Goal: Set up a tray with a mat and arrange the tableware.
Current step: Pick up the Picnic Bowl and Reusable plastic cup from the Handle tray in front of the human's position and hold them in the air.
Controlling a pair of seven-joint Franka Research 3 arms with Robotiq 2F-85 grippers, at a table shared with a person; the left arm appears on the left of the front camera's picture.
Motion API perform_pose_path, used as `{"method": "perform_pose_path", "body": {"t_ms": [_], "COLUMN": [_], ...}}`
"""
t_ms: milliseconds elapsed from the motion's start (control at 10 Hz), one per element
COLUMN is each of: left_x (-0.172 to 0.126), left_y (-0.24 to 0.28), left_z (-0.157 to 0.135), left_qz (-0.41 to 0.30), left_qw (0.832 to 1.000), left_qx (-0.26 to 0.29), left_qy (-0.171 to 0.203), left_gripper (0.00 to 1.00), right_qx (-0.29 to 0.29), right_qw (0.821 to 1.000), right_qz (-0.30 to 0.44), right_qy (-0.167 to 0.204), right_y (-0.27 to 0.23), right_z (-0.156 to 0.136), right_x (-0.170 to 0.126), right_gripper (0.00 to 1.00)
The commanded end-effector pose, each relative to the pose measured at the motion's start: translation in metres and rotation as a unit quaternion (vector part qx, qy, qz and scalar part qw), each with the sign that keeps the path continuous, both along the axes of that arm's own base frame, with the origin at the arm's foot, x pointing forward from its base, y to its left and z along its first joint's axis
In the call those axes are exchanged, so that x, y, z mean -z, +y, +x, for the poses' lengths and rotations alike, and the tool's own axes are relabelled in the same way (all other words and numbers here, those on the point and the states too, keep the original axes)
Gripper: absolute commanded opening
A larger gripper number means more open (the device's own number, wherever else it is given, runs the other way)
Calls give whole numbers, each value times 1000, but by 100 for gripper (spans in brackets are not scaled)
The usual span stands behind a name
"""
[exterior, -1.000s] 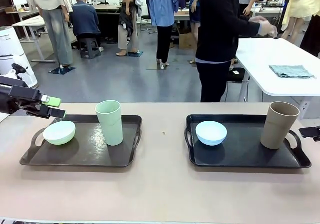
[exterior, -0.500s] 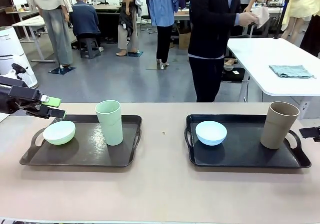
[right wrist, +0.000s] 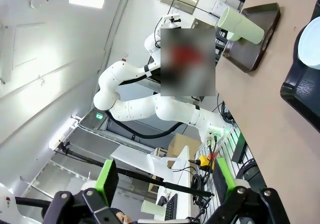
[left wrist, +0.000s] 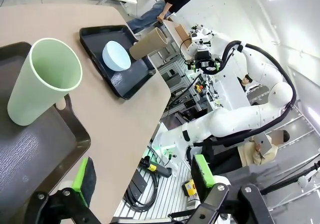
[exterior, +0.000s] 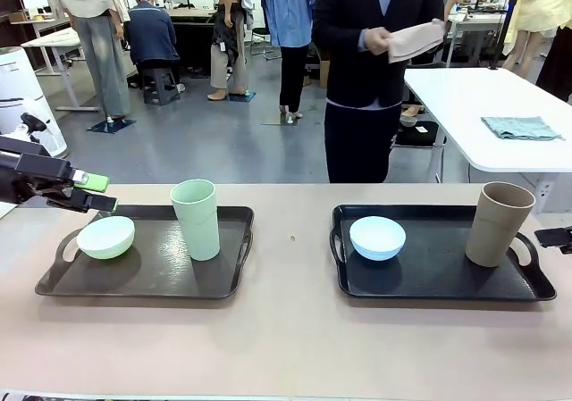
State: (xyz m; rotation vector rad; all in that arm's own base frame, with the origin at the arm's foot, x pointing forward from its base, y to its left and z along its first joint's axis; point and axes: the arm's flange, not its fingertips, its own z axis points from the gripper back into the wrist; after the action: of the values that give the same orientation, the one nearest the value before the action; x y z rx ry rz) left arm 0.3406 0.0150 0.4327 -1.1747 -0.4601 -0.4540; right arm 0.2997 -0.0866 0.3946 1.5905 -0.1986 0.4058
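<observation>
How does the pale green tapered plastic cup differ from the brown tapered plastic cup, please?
The pale green cup stands in the right part of the left tray, beside the pale green bowl; the brown cup stands at the right end of the right tray, apart from the pale blue bowl. Both stand upright.

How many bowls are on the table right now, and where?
2. The pale green bowl sits at the left end of the left tray; the pale blue bowl sits toward the left of the right tray. None seems hidden.
</observation>
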Motion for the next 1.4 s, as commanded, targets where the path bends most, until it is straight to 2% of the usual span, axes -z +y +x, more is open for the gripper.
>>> {"method": "perform_pose_path", "body": {"t_ms": [0,1300], "left_x": [-2,-2], "left_y": [-1,-1], "left_z": [-2,-2], "left_qz": [-5,-5], "left_qw": [1000,1000], "left_qx": [-2,-2], "left_qy": [-1,-1], "left_gripper": [100,100], "right_qx": [1,1], "right_qw": [1000,1000], "right_qz": [10,10], "right_qy": [-9,-9], "right_y": [1,1], "right_z": [-2,-2], "right_x": [2,2], "right_gripper": [100,100]}}
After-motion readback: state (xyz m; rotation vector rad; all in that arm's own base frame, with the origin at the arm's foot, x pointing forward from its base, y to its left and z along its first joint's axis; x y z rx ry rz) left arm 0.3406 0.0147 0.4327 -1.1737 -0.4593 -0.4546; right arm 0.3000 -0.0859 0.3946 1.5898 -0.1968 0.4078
